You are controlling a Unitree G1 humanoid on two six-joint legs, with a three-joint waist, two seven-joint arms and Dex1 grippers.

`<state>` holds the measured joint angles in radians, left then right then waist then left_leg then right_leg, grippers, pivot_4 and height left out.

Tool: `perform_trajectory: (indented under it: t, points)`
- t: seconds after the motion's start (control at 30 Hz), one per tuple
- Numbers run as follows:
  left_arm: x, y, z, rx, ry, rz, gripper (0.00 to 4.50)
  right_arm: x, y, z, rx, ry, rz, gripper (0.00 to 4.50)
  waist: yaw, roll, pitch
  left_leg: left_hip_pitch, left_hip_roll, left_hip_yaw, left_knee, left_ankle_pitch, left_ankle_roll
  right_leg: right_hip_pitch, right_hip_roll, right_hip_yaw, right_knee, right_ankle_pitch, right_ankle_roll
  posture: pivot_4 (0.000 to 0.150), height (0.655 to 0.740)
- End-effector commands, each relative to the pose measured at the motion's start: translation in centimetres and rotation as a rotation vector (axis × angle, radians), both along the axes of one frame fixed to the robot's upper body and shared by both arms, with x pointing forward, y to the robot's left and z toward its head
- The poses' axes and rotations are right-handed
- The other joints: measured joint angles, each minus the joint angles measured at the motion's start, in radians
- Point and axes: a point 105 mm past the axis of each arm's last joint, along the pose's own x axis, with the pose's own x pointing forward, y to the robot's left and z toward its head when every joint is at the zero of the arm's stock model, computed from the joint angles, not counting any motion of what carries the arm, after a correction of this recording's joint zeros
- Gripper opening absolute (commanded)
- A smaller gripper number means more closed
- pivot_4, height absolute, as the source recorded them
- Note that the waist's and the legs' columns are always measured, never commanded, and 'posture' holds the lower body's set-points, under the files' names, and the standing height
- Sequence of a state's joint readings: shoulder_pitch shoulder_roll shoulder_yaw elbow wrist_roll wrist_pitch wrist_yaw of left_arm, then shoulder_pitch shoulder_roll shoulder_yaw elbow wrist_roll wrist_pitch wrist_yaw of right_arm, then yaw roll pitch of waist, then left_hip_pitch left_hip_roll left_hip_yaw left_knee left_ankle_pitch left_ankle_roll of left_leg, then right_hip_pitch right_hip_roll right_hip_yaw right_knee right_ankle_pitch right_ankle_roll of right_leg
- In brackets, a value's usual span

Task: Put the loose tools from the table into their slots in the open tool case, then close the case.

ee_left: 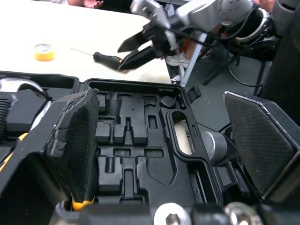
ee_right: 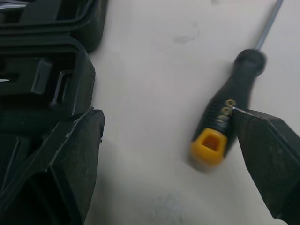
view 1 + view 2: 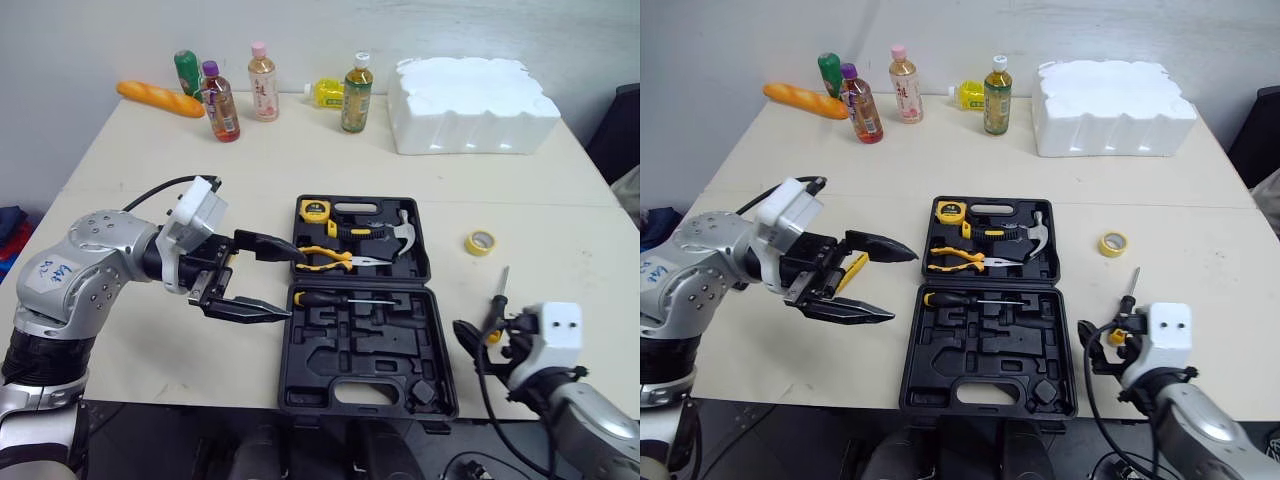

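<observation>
The loose screwdriver (image 2: pixel 225 117) lies on the table (image 3: pixel 130 170), just right of the open tool case (image 3: pixel 350 385) and near a yellow tape roll (image 3: pixel 480 242). The right gripper (image 2: pixel 166 122) sits over its handle, fingers spread, one tip right beside the grip. The case already holds a tape measure (image 3: pixel 314 210), hammer (image 3: pixel 390 228), pliers (image 3: pixel 325 257) and another screwdriver (image 3: pixel 340 298). The left gripper (image 3: pixel 292 285) hovers at the case's left edge, fingers wide apart. There's something yellow near their base, hard to tell what.

I count five bottles (image 3: pixel 186 72) (image 3: pixel 221 103) (image 3: pixel 263 84) (image 3: pixel 328 93) (image 3: pixel 355 95), one baguette (image 3: pixel 160 98), one foam block (image 3: pixel 470 105) and one tape roll (image 3: pixel 480 242). The one tool case (image 3: pixel 365 385) holds one hammer (image 3: pixel 392 230), one pliers (image 3: pixel 335 258) and one tape measure (image 3: pixel 315 210). Screwdrivers (image 3: pixel 340 298) (image 3: pixel 497 300) number two.
</observation>
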<state>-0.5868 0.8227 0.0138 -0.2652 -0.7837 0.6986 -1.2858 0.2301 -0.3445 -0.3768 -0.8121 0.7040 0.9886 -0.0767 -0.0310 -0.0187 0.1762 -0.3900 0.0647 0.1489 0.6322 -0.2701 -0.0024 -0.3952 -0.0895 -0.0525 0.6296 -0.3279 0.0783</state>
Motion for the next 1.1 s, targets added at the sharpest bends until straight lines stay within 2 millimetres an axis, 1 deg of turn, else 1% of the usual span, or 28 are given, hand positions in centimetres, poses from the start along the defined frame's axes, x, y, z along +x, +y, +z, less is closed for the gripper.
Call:
perform_trajectory:
  t: [0.03, 0.07, 0.1, 0.17, 0.27, 0.33, 0.37, 0.4, 0.43, 0.5, 0.57, 0.8, 0.87, 0.97, 1.0, 1.03, 1.07, 1.1]
  points:
    - [-0.3, -0.4, 0.8, 0.001, -0.055, -0.018, 4.46, 0.0, -1.1, -1.2, -0.037, 0.033, -0.084, 4.5, 0.002, 0.0, 0.0, 0.0, 0.0, 0.0, 0.0, 0.0, 0.0, 0.0, 0.005, 0.002, 0.0, 0.0, 0.0, 0.15, 0.7355]
    - [-0.3, -0.5, 0.9, 0.001, -0.056, -0.018, 4.46, 0.0, -1.1, -1.4, -0.032, 0.033, -0.096, 4.5, 0.003, -0.001, -0.001, 0.0, 0.001, 0.0, 0.0, 0.0, -0.001, 0.0, 0.007, 0.002, 0.0, 0.0, 0.0, 0.15, 0.7355]
    - [-0.3, -0.5, 0.9, -0.001, -0.058, -0.015, 4.46, 0.0, -2.0, -1.8, -0.06, 0.049, -0.156, 4.5, 0.004, -0.003, -0.002, 0.0, 0.001, -0.001, 0.0, 0.001, -0.001, 0.0, 0.008, 0.003, 0.0, 0.0, 0.0, 0.15, 0.7355]
    - [-0.3, -0.5, 1.0, -0.002, -0.061, -0.01, 4.46, -0.2, -3.1, -2.3, -0.076, 0.065, -0.236, 4.5, 0.004, -0.003, -0.002, 0.0, 0.002, -0.001, 0.0, 0.001, -0.002, 0.0, 0.008, 0.003, 0.0, 0.0, 0.0, 0.15, 0.7355]
    - [-0.1, -0.7, 1.0, -0.006, -0.069, -0.004, 4.46, 0.2, -3.2, -2.4, -0.061, 0.051, -0.263, 4.5, 0.003, -0.003, -0.002, 0.0, 0.002, -0.001, 0.0, 0.001, -0.002, 0.0, 0.008, 0.003, 0.0, 0.0, 0.0, 0.15, 0.7355]
    - [-0.1, -0.9, 1.2, -0.013, -0.074, -0.004, 4.5, 0.4, -3.6, -2.2, -0.062, 0.034, -0.29, 3.97, 0.002, -0.003, -0.002, 0.0, 0.002, -0.001, 0.0, 0.001, -0.002, 0.0, 0.008, 0.003, 0.001, 0.0, 0.0, 0.15, 0.7355]
    - [-0.1, -1.0, 1.3, -0.016, -0.075, -0.004, 4.5, 0.4, -3.8, -2.1, -0.061, 0.029, -0.305, 3.82, 0.002, -0.003, -0.002, 0.0, 0.002, -0.001, 0.0, 0.001, -0.002, 0.0, 0.008, 0.003, 0.001, 0.0, 0.0, 0.15, 0.7355]
    - [-0.1, -1.0, 1.3, -0.019, -0.076, -0.003, 4.5, 0.4, -4.1, -2.1, -0.06, 0.027, -0.316, 3.28, 0.002, -0.003, -0.002, 0.0, 0.002, -0.001, 0.0, 0.001, -0.002, 0.0, 0.008, 0.003, 0.001, 0.0, 0.0, 0.15, 0.7355]
    - [-0.1, -1.0, 1.4, -0.02, -0.077, -0.002, 4.5, 0.4, -4.2, -2.0, -0.059, 0.026, -0.321, 2.86, 0.002, -0.003, -0.002, 0.0, 0.002, -0.001, 0.0, 0.001, -0.002, 0.0, 0.008, 0.003, 0.001, 0.0, 0.0, 0.15, 0.7355]
    - [0.1, -1.1, 1.3, -0.025, -0.082, 0.008, 4.5, 0.3, -4.6, -1.9, -0.078, 0.022, -0.337, 1.87, 0.002, -0.003, -0.002, 0.0, 0.002, -0.001, -0.001, 0.001, -0.002, 0.0, 0.008, 0.003, 0.001, 0.0, 0.0, 0.15, 0.7355]
    - [0.2, -1.1, 1.2, -0.027, -0.084, 0.015, 4.5, 0.2, -4.9, -1.7, -0.09, 0.013, -0.345, 1.03, 0.003, -0.003, -0.002, 0.0, 0.002, -0.001, 0.0, 0.001, -0.002, 0.0, 0.008, 0.003, 0.001, 0.0, 0.0, 0.15, 0.7355]
    - [0.3, -1.1, 1.2, -0.032, -0.081, 0.022, 4.5, 0.2, -4.7, -0.8, -0.077, -0.024, -0.303, 1.03, 0.002, -0.003, -0.002, 0.0, 0.002, 0.0, 0.0, 0.001, -0.002, 0.0, 0.009, 0.004, 0.001, 0.0, 0.0, 0.15, 0.7355]
    - [0.4, -0.9, 1.1, -0.03, -0.081, 0.035, 4.5, 0.3, -4.5, -0.1, -0.091, -0.05, -0.252, 1.03, 0.001, -0.002, -0.001, 0.0, 0.002, 0.0, 0.0, 0.001, -0.003, -0.001, 0.009, 0.004, 0.001, 0.0, 0.0, 0.15, 0.7355]
    - [0.6, -0.5, 1.0, -0.026, -0.078, 0.065, 4.5, 0.4, -4.2, 1.7, -0.127, -0.102, -0.147, 1.03, 0.001, 0.0, 0.0, 0.0, 0.002, 0.0, 0.0, 0.001, -0.002, -0.001, 0.009, 0.004, 0.001, 0.0, 0.0, 0.15, 0.7355]
    - [0.6, -0.1, 1.0, -0.02, -0.075, 0.085, 4.5, 0.5, -3.7, 2.8, -0.14, -0.13, -0.047, 1.03, 0.002, 0.0, 0.0, 0.0, 0.002, 0.001, 0.0, 0.001, -0.002, -0.001, 0.009, 0.004, 0.001, 0.0, 0.0, 0.15, 0.7355]
    - [0.6, 0.2, 0.9, -0.016, -0.072, 0.097, 4.5, 0.5, -3.3, 3.6, -0.149, -0.145, 0.023, 1.03, 0.001, 0.0, 0.0, 0.0, 0.002, 0.001, 0.0, 0.001, -0.002, -0.001, 0.009, 0.004, 0.001, 0.0, 0.0, 0.15, 0.7355]
    - [0.5, 0.6, 0.8, -0.007, -0.07, 0.118, 4.5, 0.4, -2.5, 4.5, -0.165, -0.155, 0.144, 1.03, 0.0, 0.001, 0.001, 0.0, 0.002, 0.001, 0.0, 0.001, -0.002, -0.001, 0.009, 0.005, 0.001, 0.0, 0.0, 0.15, 0.7355]
    - [0.4, 0.9, 0.8, -0.001, -0.068, 0.132, 4.5, 0.3, -2.0, 5.1, -0.175, -0.156, 0.227, 1.03, 0.0, 0.001, 0.001, 0.001, 0.002, 0.001, 0.0, 0.001, -0.002, -0.001, 0.01, 0.005, 0.001, 0.0, 0.0, 0.15, 0.7355]
